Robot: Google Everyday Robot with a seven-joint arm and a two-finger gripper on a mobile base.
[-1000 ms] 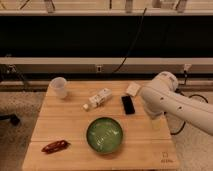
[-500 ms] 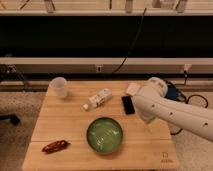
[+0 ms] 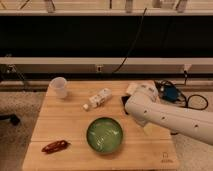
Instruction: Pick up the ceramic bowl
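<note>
Camera view showed a red packet (image 3: 56,146), a white cup (image 3: 59,87) and a small bottle (image 3: 98,98) on the wooden table (image 3: 65,125), all well left of the gripper. The ceramic bowl (image 3: 104,135), round with no long axis, sat mouth-up just left of the fingers. These were spread wide and empty, hidden behind the white arm (image 3: 165,117), which had swung closer. Dark shelving ran behind.

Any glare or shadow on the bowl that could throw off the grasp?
Camera view: ceramic bowl evenly lit, soft sheen inside, rim readable; arm casts a shadow on the table beside the bowl, not on it; gripper hidden behind the arm's end, near the bowl.
</note>
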